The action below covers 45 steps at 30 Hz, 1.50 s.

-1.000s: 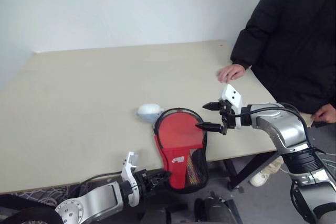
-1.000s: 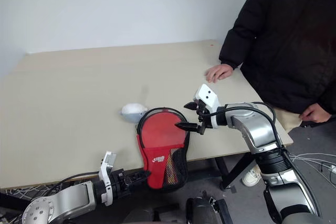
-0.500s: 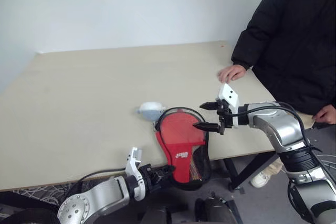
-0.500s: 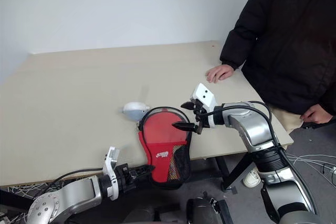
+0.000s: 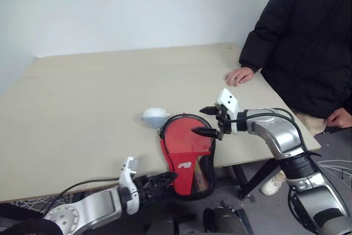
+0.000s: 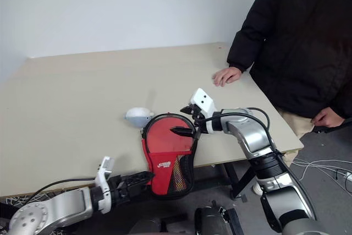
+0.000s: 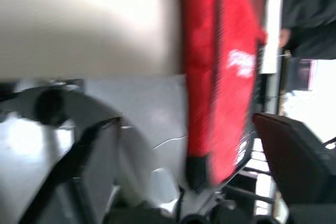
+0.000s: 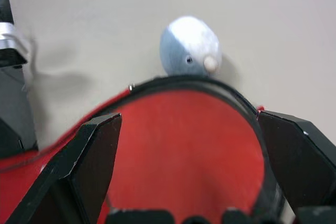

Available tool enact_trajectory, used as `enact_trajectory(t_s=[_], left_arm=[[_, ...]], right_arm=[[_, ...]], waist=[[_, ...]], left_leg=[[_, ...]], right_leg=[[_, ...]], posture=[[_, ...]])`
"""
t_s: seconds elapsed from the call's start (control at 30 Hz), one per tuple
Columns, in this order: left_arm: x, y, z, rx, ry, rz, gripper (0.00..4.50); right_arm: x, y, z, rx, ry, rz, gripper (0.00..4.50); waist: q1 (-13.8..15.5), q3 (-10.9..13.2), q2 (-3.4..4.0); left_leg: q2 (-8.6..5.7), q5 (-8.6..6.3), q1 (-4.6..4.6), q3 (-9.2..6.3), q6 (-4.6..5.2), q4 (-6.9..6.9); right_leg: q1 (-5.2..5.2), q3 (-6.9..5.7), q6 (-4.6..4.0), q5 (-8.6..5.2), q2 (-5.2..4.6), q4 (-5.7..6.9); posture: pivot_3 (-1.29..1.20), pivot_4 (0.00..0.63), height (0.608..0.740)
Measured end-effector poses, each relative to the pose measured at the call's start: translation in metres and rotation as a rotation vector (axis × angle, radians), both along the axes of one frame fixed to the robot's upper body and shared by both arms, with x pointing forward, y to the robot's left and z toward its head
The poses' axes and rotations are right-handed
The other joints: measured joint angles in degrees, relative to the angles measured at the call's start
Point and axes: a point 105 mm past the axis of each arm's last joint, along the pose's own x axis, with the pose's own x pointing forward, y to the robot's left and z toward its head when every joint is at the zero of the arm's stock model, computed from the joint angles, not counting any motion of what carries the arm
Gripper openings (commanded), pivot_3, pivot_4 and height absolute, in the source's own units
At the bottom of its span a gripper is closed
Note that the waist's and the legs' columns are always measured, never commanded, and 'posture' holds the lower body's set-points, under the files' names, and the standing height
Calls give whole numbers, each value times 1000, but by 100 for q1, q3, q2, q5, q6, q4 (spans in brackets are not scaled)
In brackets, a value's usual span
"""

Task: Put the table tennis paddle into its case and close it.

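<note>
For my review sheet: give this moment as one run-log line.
case: red side up, hanging over table edge | left claw: open, beside case's low end | right claw: open, over case's round end

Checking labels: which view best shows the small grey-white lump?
The right wrist view: the small grey-white lump sits large and unobstructed, touching the red paddle-shaped case's black rim. Both eye views show it small beside the case.

Soft, even daylight falls flat across the pale worktop, casting only faint shadows, while the left wrist view smears the red case into heavy motion blur with glare at its edge.
</note>
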Motion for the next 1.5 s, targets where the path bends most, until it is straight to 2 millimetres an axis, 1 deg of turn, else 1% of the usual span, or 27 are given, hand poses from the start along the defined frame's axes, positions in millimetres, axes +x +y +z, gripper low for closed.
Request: enact_trajectory(t_s=[0.17, 0.23, 0.33, 0.37, 0.4, 0.47, 0.53, 0.63, 0.7, 0.73, 0.83, 0.9, 1.0, 1.07, 1.27, 1.4, 1.5], left_arm=[[8, 13, 17, 8, -100, -24, 4490], [16, 15, 25, 22, -174, -41, 4490], [35, 19, 35, 62, -298, -57, 4490], [45, 22, 41, 89, -359, -52, 4490], [56, 29, 48, 122, -419, -25, 4490], [78, 43, 57, 241, -554, 13, 4490], [91, 51, 64, 326, -640, 30, 4490], [97, 47, 62, 334, -679, 6, 4490], [98, 43, 62, 325, -695, -15, 4490], [99, 41, 64, 329, -707, -29, 4490], [106, 38, 69, 334, -750, -40, 4490], [113, 38, 70, 363, -773, -40, 4490], [122, 39, 66, 406, -788, -33, 4490], [127, 40, 65, 427, -799, -25, 4490], [150, 44, 72, 520, -891, 17, 4490], [160, 40, 61, 555, -891, 22, 4490], [165, 36, 47, 578, -868, 19, 4490]], right_arm=[[-2, 17, -3, 24, 1, 13, 4500], [-1, 21, -8, 29, 16, 1, 4500], [0, 28, -17, 29, 42, -10, 4500], [1, 30, -20, 30, 49, -13, 4500], [0, 33, -22, 32, 54, -13, 4500], [0, 35, -27, 31, 56, -20, 4500], [-1, 38, -34, 27, 70, -24, 4500], [3, 35, -43, 7, 82, -55, 4500], [4, 35, -46, 3, 84, -64, 4500], [5, 35, -47, 0, 85, -67, 4500], [6, 36, -53, -5, 97, -80, 4500], [6, 38, -57, -5, 111, -85, 4500], [5, 37, -64, -14, 133, -94, 4500], [5, 37, -66, -11, 135, -95, 4500], [5, 40, -68, -5, 135, -100, 4500], [5, 43, -68, -1, 136, -99, 4500], [4, 44, -68, 1, 142, -99, 4500]], waist=[[-5, 4, 6], [0, 5, 8], [-5, 7, 10], [-3, 7, 9], [-5, 7, 9], [-4, 8, 10], [-14, 7, 10], [-31, 8, 11], [-34, 6, 7], [-33, 6, 7], [-30, 6, 7], [-27, 3, 3], [-23, 2, 2], [-24, 1, -2], [-24, -3, -8], [-28, -5, -11], [-31, -6, -12]], left_leg=[[-2, -1, -4, 6, -2, -4], [-2, 3, -4, 2, -6, -3], [-8, 18, -5, 5, -24, -2], [-8, 24, -5, 4, -33, -2], [-2, 28, -6, -3, -40, -3], [11, 31, -8, -6, -47, -8], [25, 33, -9, -5, -49, -17], [26, 46, -12, -1, -30, -28], [27, 50, -18, 0, -37, -27], [26, 61, -27, 1, -55, -27], [25, 61, -38, 5, -54, -25], [24, 47, -40, 4, -29, -21], [20, 46, -38, 1, -25, -12], [20, 46, -39, 0, -24, -12], [22, 46, -35, -5, -22, -12], [23, 46, -27, -6, -22, -12], [24, 45, -22, -6, -20, -13]], right_leg=[[-6, 1, 2, 1, 0, 0], [-6, -2, 2, 2, 1, 0], [-6, 4, 2, 2, 16, 2], [-4, 7, 1, 2, 26, 2], [-4, 16, 0, 2, 41, 2], [0, 22, -2, 0, 63, 1], [-1, 25, -1, 1, 75, 0], [-15, 37, -1, 1, 81, 1], [-36, 42, -2, 2, 83, 4], [-48, 47, -3, 3, 84, 5], [-50, 51, -6, 5, 85, 4], [-46, 51, -7, 6, 85, 4], [-47, 54, -10, 9, 83, 5], [-46, 56, -12, 10, 84, 5], [-31, 59, -13, 10, 85, 11], [-28, 67, -12, 11, 87, 14], [-28, 77, -12, 11, 88, 17]], posture=[[0, 0, 740], [0, 0, 740], [0, 0, 740], [0, 0, 740], [0, 0, 740], [0, 0, 740], [0, 0, 740], [0, 0, 740], [0, 0, 740], [0, 0, 740], [0, 0, 740], [0, 0, 740], [0, 0, 740], [0, 0, 740], [0, 0, 740], [0, 0, 740], [0, 0, 740]])
